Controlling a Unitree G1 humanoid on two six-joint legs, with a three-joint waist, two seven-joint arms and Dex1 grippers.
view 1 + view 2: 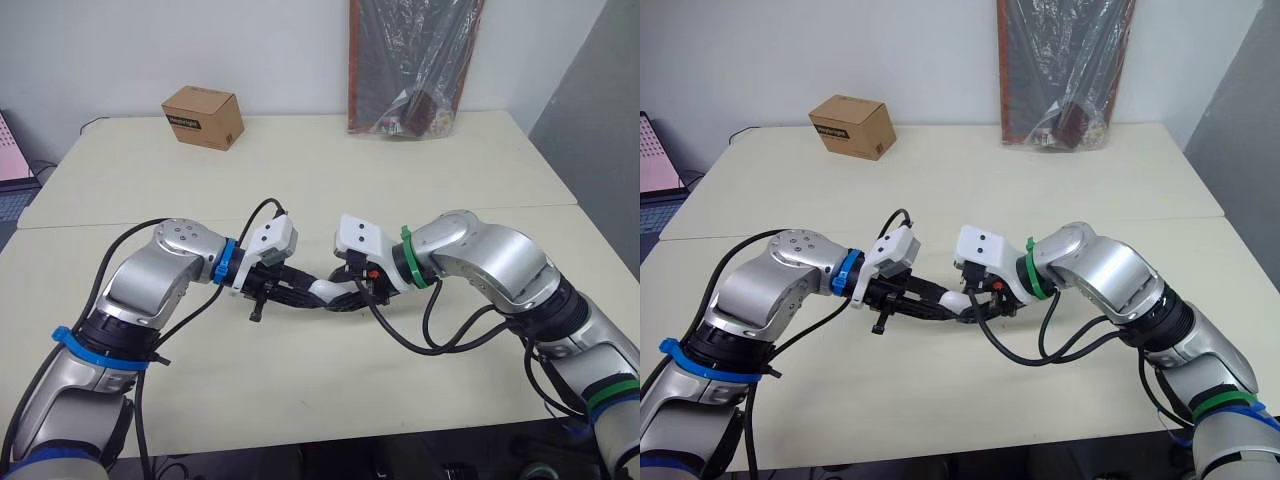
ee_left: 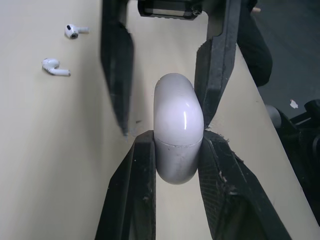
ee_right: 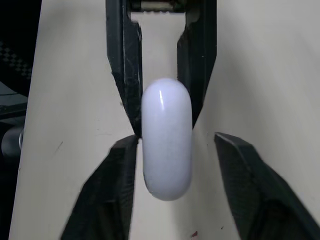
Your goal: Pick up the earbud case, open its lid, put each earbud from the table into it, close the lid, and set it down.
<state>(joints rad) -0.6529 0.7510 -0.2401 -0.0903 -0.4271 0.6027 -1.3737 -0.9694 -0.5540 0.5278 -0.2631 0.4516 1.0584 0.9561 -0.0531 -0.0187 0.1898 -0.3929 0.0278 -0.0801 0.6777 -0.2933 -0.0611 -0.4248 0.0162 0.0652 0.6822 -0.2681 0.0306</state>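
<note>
The white earbud case (image 2: pixel 178 130) is held just above the cream table (image 1: pixel 300 180), lid shut, between my two arms at the front middle. My left gripper (image 2: pixel 177 142) is shut on its lower half. My right gripper (image 3: pixel 175 140) faces it from the other side and stands open around the case's other end; one finger (image 3: pixel 120 165) touches the case and the other finger (image 3: pixel 240 165) is apart from it. Two white earbuds (image 2: pixel 76 30) (image 2: pixel 55 66) lie loose on the table past the case in the left wrist view.
A small cardboard box (image 1: pixel 203 116) sits at the back left. A plastic-wrapped package (image 1: pixel 412 70) leans on the wall at the back right. A seam (image 1: pixel 480 212) runs across the joined tables. The table's front edge is near my arms.
</note>
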